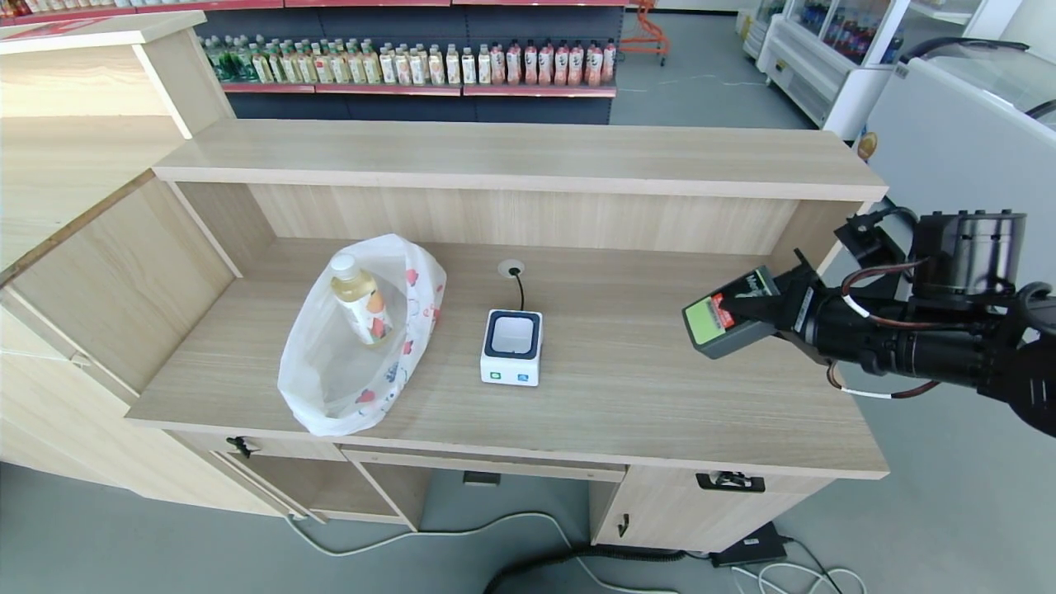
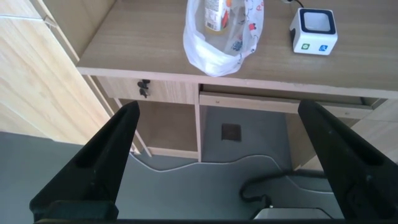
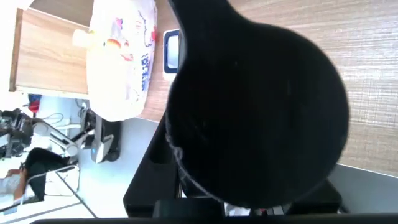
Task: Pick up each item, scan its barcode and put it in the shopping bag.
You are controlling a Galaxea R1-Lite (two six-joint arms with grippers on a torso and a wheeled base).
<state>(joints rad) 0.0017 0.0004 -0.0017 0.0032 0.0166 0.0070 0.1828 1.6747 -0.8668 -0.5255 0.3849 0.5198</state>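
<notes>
A white shopping bag point(image 1: 355, 363) with a printed pattern lies open on the left of the counter point(image 1: 627, 396), and a yellow drink bottle point(image 1: 361, 304) rests inside it. The white barcode scanner point(image 1: 512, 346) sits mid-counter. My right gripper point(image 1: 771, 309) is shut on a dark item with a green and red label point(image 1: 726, 318), held in the air over the counter's right end, label toward the scanner. That item point(image 3: 261, 106) blocks most of the right wrist view. My left gripper point(image 2: 219, 107) is open and holds nothing, in front of the counter, higher than its top.
A raised wooden ledge point(image 1: 528, 157) runs along the back of the counter, with side walls at both ends. The scanner's cable point(image 1: 520, 290) goes to a hole behind it. Drawers and an open compartment point(image 2: 168, 130) lie under the front edge. Cables trail on the floor.
</notes>
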